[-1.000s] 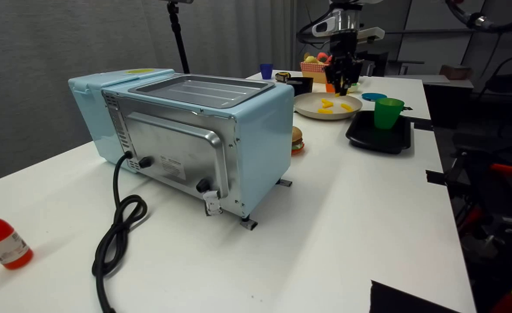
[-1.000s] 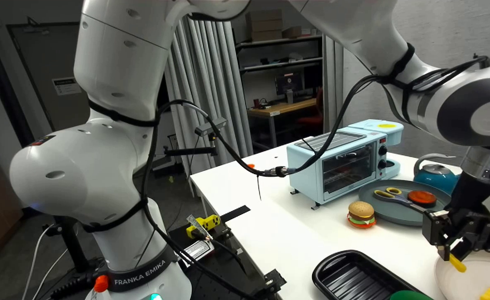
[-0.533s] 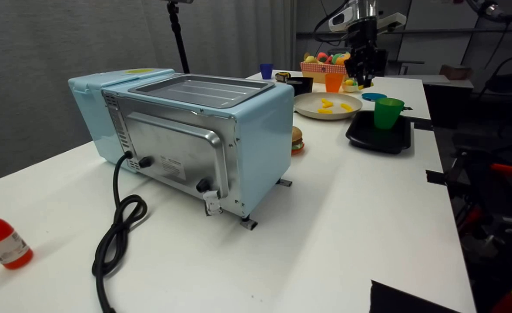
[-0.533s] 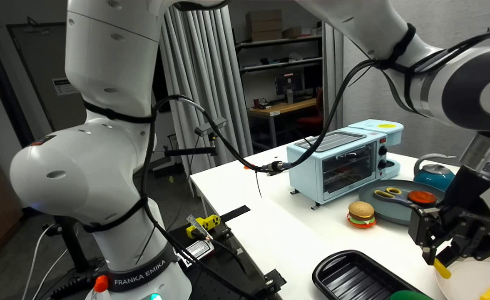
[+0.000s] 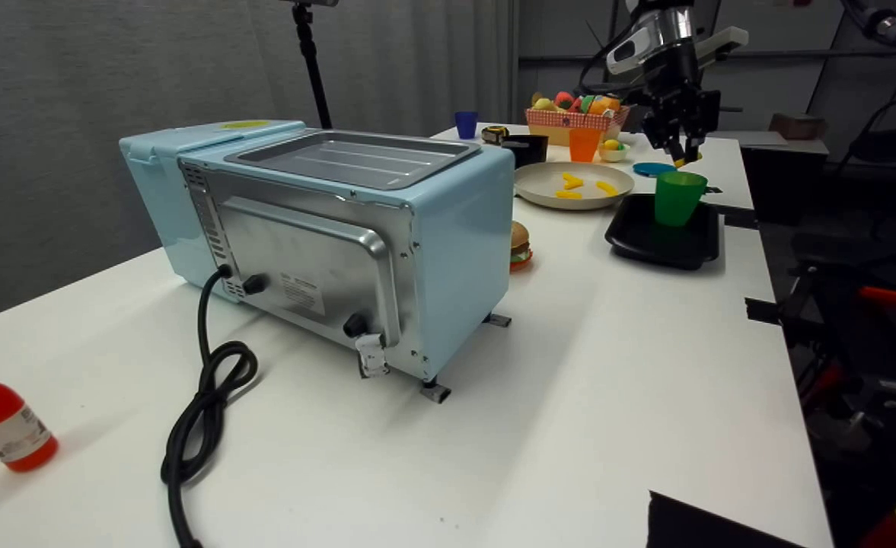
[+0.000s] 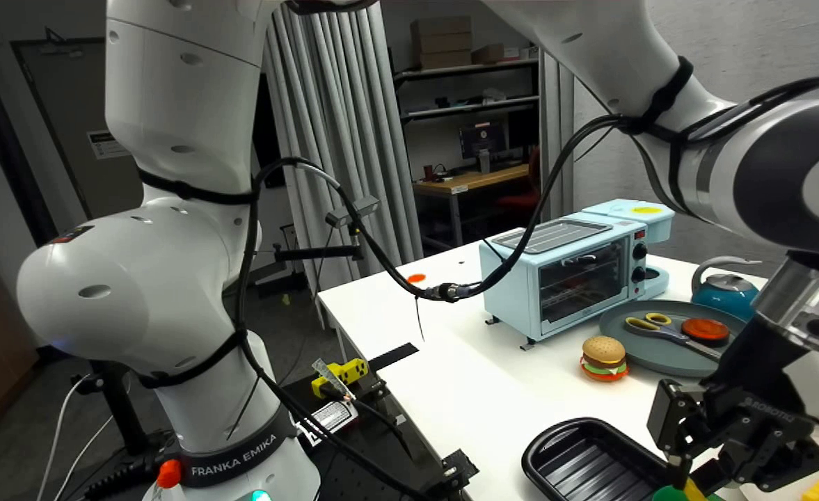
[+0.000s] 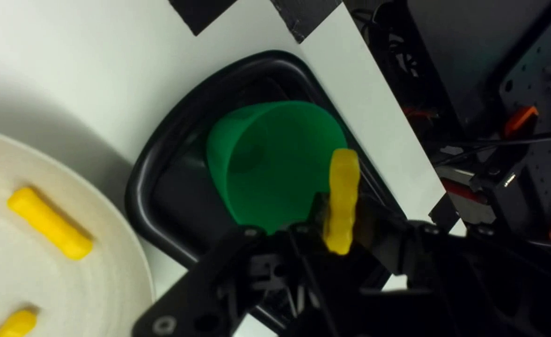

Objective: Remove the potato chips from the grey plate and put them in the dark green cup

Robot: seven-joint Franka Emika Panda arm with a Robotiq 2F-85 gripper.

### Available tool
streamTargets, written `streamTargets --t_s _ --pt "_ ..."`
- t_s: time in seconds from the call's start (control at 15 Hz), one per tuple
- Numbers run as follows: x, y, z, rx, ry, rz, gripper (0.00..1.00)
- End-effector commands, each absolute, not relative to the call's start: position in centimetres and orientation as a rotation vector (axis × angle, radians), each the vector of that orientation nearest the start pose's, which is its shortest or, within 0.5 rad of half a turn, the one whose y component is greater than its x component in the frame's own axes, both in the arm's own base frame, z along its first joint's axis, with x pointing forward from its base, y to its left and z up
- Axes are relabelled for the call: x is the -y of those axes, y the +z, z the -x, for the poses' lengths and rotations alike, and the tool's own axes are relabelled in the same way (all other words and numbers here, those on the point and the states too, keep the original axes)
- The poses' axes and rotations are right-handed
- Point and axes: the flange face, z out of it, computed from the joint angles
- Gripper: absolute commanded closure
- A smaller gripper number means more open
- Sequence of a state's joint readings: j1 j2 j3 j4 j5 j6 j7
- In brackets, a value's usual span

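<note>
My gripper [image 7: 341,213] is shut on a yellow potato chip [image 7: 344,180], which sticks out past the fingertips. In an exterior view the gripper [image 5: 686,147] hangs just above and behind the dark green cup [image 5: 678,204]. In the wrist view the chip overlaps the rim of the cup [image 7: 280,164], whose mouth faces the camera and shows no chip. The cup stands in the black tray [image 7: 174,192]. The grey plate [image 7: 83,292] lies beside the tray, with several yellow chips [image 7: 50,223] on it. In an exterior view the gripper [image 6: 694,472] partly hides the cup [image 6: 668,494].
The blue toaster oven [image 5: 463,251] stands along the table with a toy burger [image 6: 604,358] near it. A dark plate [image 6: 660,365] holds scissors and a red disc. An orange cup [image 5: 584,144], a blue lid [image 5: 654,169] and a food basket [image 5: 558,133] stand beyond the grey plate.
My gripper has carried the chip from over the grey plate to the green cup and has come lower in the last half second. The plate, cup and tray have not moved.
</note>
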State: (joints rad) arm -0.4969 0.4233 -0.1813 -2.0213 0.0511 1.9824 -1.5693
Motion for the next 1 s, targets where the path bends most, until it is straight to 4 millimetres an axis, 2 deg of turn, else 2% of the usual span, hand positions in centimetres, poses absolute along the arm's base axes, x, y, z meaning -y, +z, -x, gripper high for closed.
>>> streamTargets --t_s 0.0,0.07,0.13,0.2,0.27,0.33,0.4,0.53,0.73,0.93 --pt "33.0 21.0 -42.2 1.166 0.347 2.444 0.95" --pt "32.9 20.8 -42.4 1.167 0.346 2.446 0.95" --pt "32.8 20.6 -42.7 1.178 0.339 2.447 0.64" --pt "32.8 20.5 -43.0 1.188 0.334 2.453 0.94" --pt "32.8 20.4 -43.4 1.179 0.332 2.458 0.91" --pt "32.9 20.4 -43.8 1.180 0.327 2.466 0.81" --pt "33.0 20.4 -44.0 1.187 0.326 2.465 0.56" --pt "33.1 20.6 -44.3 1.201 0.325 2.465 0.54" --pt "33.6 20.9 -44.9 1.216 0.297 2.505 0.33" --pt "35.0 20.9 -47.1 1.245 0.168 2.673 0.09"
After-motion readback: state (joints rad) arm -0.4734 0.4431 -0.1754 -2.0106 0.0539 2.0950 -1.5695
